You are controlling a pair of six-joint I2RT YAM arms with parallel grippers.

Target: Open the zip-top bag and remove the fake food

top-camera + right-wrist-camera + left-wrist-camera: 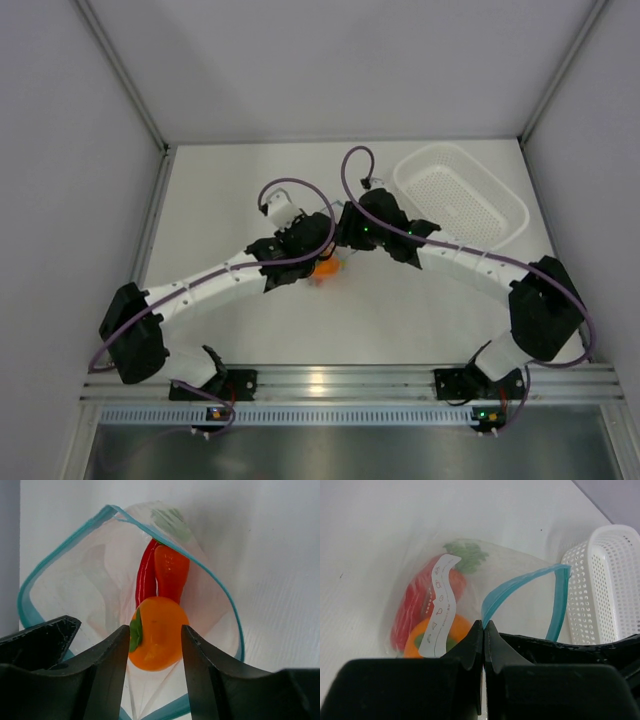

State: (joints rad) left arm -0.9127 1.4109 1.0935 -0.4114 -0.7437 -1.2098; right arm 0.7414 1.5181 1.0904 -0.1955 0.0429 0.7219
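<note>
Zip-top bag [85,580]: mid-counter [250,190], mouth gaping.
Contents: orange [159,632] nearest the mouth; carrot [171,575] and chili pepper [145,577] behind it.
Left fingers [470,645]: pinched on the blue zip strip.
Right fingers [107,665]: partly open at the mouth.
Perforated basket [405,180]: far right.

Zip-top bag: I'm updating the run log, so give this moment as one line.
zip-top bag: open | left gripper: shut on bag rim | right gripper: open, flanking orange | fake food: inside

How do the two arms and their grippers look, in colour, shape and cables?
Both the left arm and the right arm have white links with black joint housings. A purple cable loops along each. The left gripper and right gripper have black, tapering fingers.
</note>
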